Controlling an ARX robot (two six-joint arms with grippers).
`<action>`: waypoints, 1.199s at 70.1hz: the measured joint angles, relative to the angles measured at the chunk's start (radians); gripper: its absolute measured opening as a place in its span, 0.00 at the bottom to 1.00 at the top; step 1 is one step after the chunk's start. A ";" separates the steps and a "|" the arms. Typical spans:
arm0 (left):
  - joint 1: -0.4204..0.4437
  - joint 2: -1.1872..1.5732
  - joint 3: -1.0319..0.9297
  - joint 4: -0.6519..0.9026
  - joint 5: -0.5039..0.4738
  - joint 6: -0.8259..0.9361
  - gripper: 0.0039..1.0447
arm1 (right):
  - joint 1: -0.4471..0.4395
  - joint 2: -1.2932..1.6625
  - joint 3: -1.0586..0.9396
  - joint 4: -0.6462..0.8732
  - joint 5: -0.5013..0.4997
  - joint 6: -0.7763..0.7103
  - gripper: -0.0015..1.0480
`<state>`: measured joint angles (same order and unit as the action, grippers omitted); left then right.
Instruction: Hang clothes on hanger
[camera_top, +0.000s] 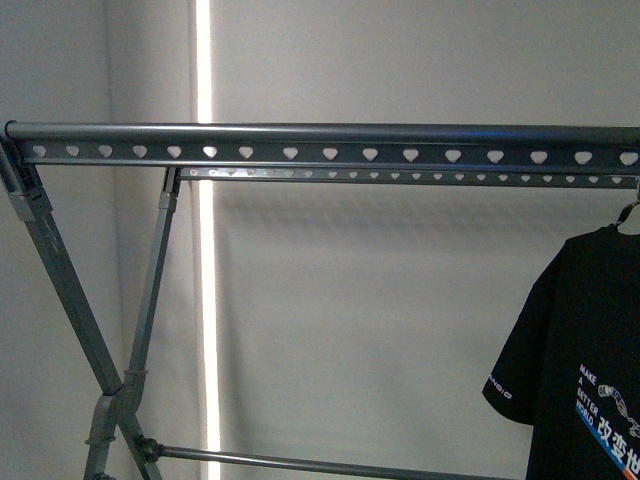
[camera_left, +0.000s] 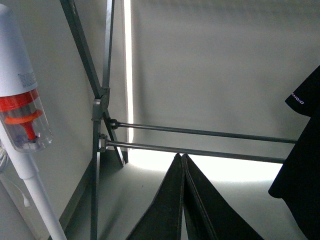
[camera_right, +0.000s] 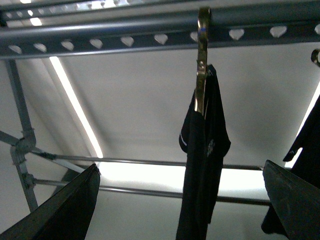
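The black T-shirt with white chest print hangs at the far right of the front view from a hook under the grey rack's top rail, which has heart-shaped holes. In the right wrist view the shirt hangs edge-on from a brass-coloured hook on the rail. My right gripper is open and empty, below and in front of the shirt. My left gripper is shut and empty, pointing at the rack's lower bars. The shirt's sleeve shows to one side of it.
The rack's crossed legs stand at the left. A white stick vacuum with a red and clear part stands close to the left arm. Another dark garment hangs at the edge of the right wrist view. A pale wall lies behind.
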<state>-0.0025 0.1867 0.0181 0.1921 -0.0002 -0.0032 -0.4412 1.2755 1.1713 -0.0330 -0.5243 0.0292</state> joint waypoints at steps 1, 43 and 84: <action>0.000 -0.002 0.000 -0.002 0.000 0.000 0.03 | -0.004 -0.026 -0.025 0.020 -0.005 0.007 0.93; 0.000 -0.183 0.000 -0.190 0.000 0.000 0.03 | 0.181 -0.895 -0.790 0.025 0.278 -0.009 0.47; 0.000 -0.183 0.000 -0.190 0.000 0.000 0.03 | 0.436 -1.175 -1.054 0.008 0.521 -0.029 0.02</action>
<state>-0.0025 0.0036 0.0181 0.0021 -0.0006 -0.0036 -0.0048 0.1001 0.1169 -0.0250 -0.0032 0.0002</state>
